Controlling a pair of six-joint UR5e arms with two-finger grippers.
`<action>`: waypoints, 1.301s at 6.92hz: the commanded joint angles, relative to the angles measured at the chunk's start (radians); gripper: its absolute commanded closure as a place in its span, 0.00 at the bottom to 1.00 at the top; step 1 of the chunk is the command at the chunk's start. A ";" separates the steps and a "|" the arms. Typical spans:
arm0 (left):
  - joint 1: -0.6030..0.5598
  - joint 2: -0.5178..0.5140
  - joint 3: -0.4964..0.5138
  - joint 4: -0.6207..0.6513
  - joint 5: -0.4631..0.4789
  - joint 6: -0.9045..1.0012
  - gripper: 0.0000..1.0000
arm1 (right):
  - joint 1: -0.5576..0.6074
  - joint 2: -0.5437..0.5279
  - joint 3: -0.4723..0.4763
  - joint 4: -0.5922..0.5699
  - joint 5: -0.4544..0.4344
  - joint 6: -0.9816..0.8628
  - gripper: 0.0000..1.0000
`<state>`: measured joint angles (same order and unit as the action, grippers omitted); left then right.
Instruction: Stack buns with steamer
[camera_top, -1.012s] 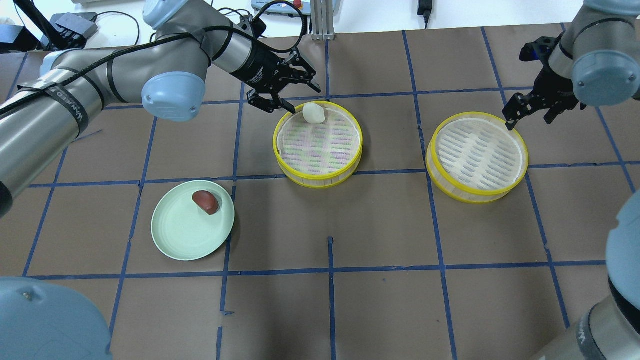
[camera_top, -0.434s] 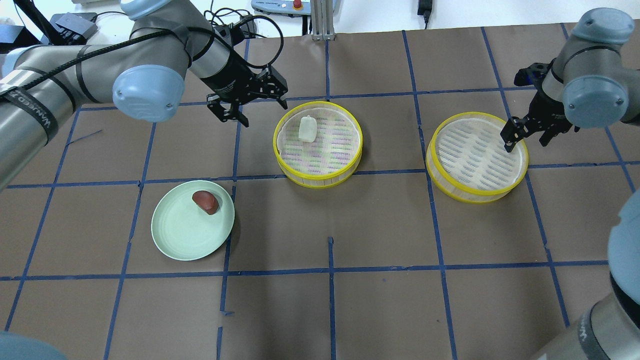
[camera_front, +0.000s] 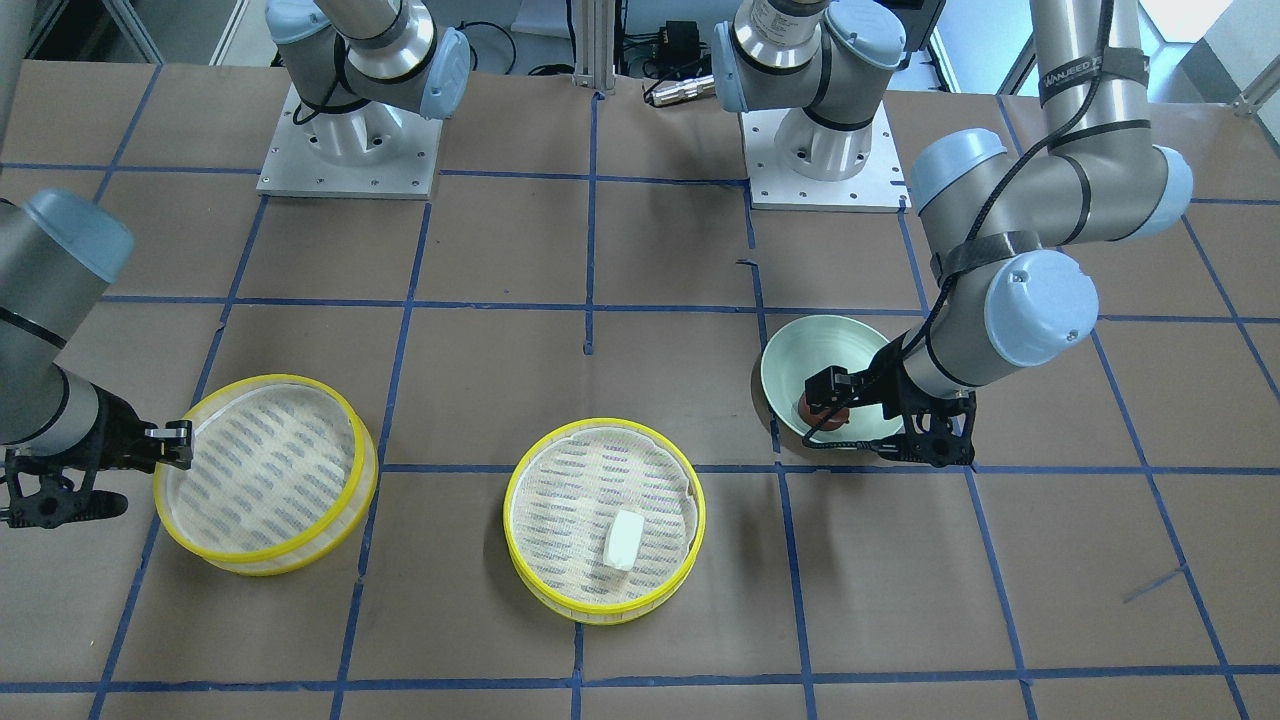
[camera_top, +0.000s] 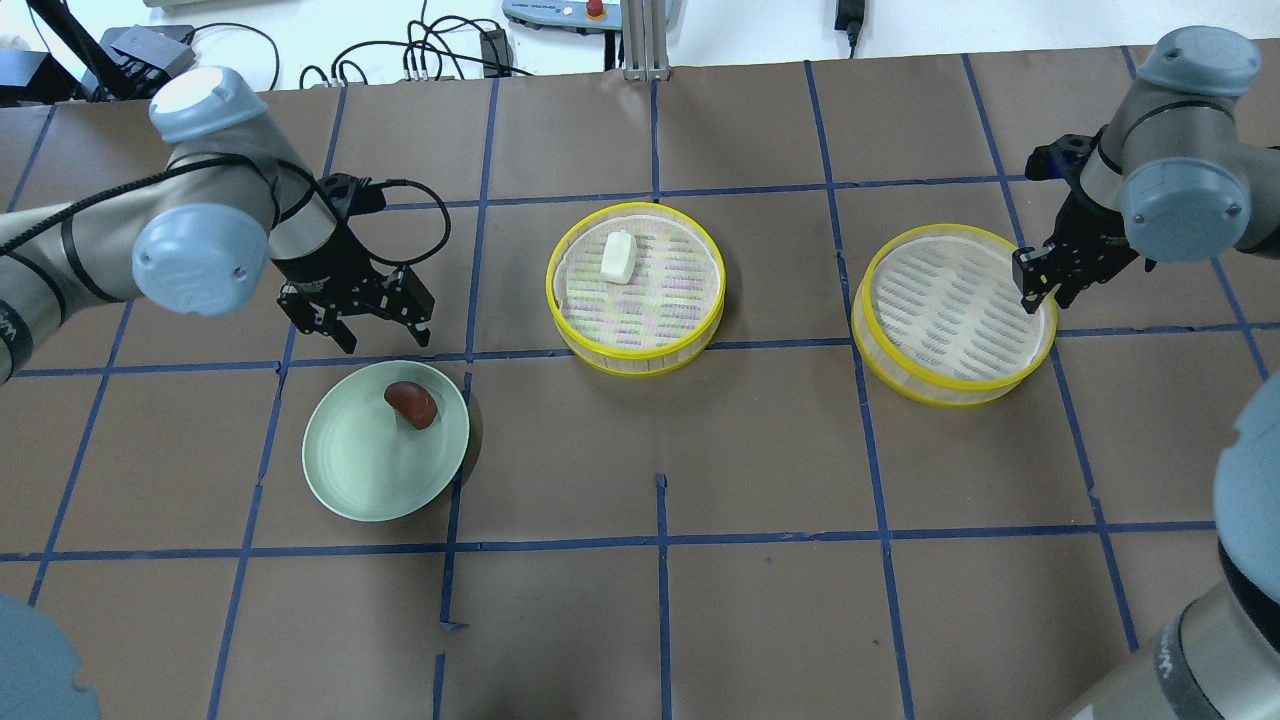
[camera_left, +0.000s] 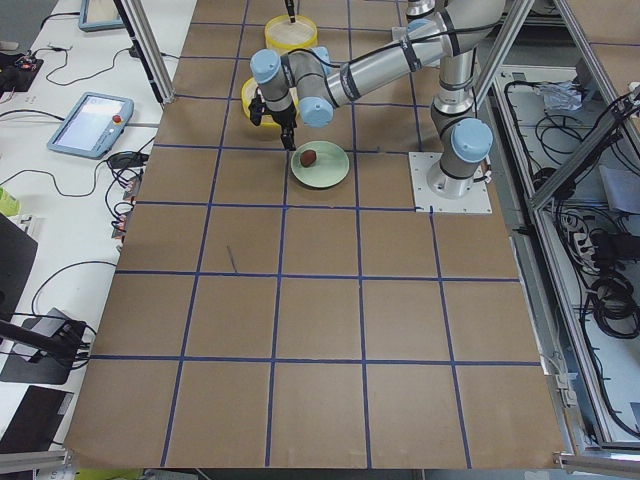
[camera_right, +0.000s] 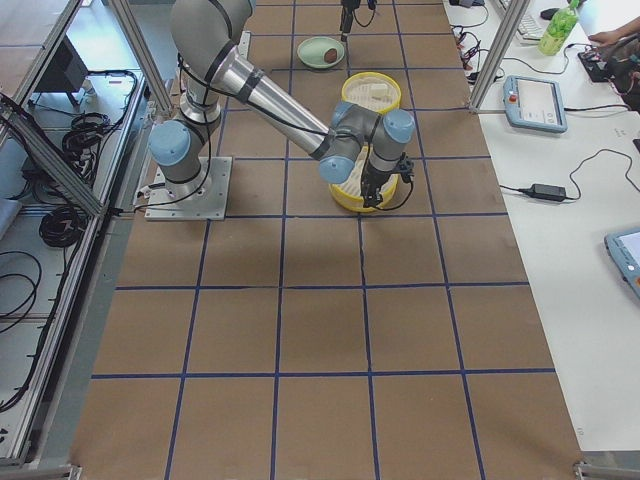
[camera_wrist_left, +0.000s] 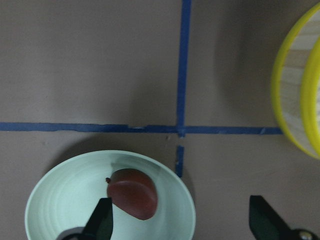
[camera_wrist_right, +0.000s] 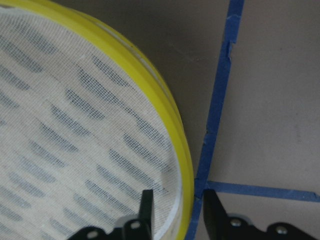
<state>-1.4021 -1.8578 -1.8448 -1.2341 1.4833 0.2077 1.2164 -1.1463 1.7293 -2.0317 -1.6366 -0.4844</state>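
Just past the far rim of the plate (camera_top: 360, 470), we hang the left gripper (camera_top: 385, 335), jaws wide apart; the brown bun (camera_top: 411, 404) lies on the plate just nearer the robot (white bun (camera_top: 617, 257) sits in the middle steamer (camera_top: 635, 362)).

I record the plate (camera_top: 340, 490) on the surface (camera_top: 760, 450) at left, nearest the robot, with the round bun (camera_top: 411, 404) on it. The centre steamer tray (camera_top: 640, 358) holds the oblong bun (camera_top: 617, 257). The right steamer tray (camera_top: 950, 390) lies beside it. My left claw (camera_top: 385, 343) hangs above the plate's far edge. My right claw (camera_top: 1045, 295) straddles the right tray's rim.
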 joint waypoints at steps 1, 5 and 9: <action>0.014 -0.018 -0.096 0.056 0.011 0.032 0.08 | 0.000 -0.010 -0.016 -0.002 0.003 0.006 0.93; 0.017 -0.055 -0.082 0.056 -0.004 0.041 0.84 | 0.066 -0.059 -0.127 0.109 0.047 0.068 0.94; 0.017 0.024 0.043 -0.067 -0.005 0.030 0.95 | 0.302 -0.078 -0.223 0.197 0.035 0.471 0.94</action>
<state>-1.3811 -1.8645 -1.8630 -1.2276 1.4800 0.2408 1.4413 -1.2205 1.5220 -1.8474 -1.5975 -0.1493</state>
